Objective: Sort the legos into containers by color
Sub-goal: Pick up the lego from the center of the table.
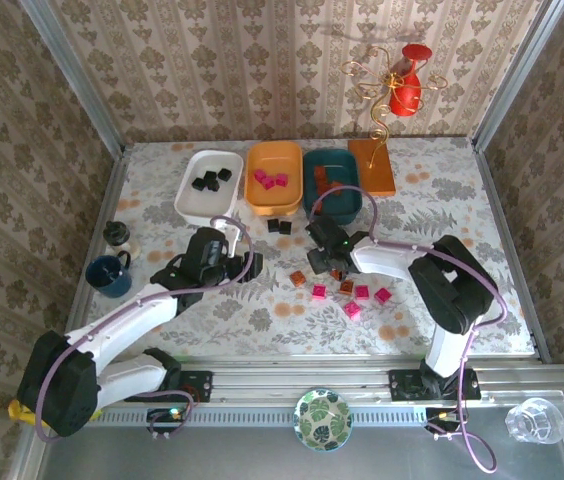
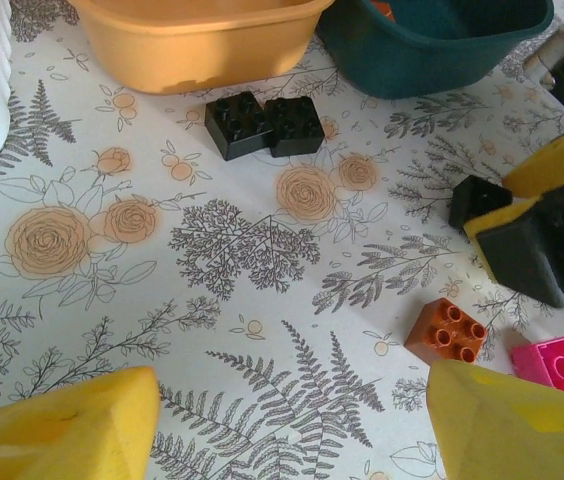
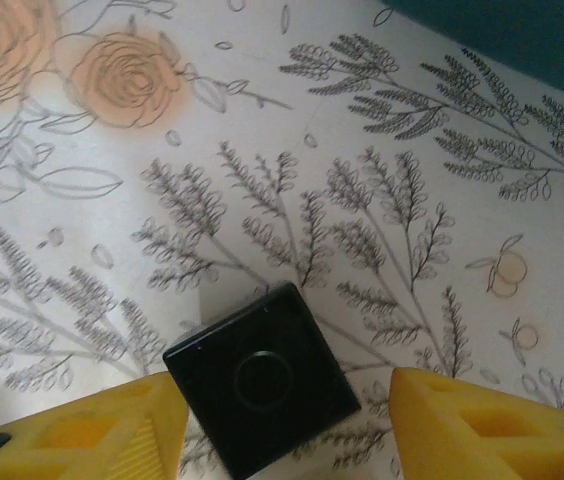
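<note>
The left gripper (image 2: pixel 292 400) hangs wide apart and empty above the floral table (image 2: pixel 262 250). The right gripper (image 3: pixel 282 400) has its yellow fingers (image 3: pixel 482 430) narrowly straddling a small black plastic cube brick (image 3: pixel 262 385) lying on the table, with one side not touching it. Beyond sit a shallow white plastic tray (image 1: pixel 197 205), an orange-yellow tray (image 1: pixel 292 165) and a dark teal tray (image 1: pixel 337 205).

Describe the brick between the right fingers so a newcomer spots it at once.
Find the teal tray, rightmost of the three. Just in front of it, toward the arms, the yellow right fingers flank one black brick. Beside it lie a brown brick and a pink brick; the other loose black ones sit as a pair before the orange tray.
</note>
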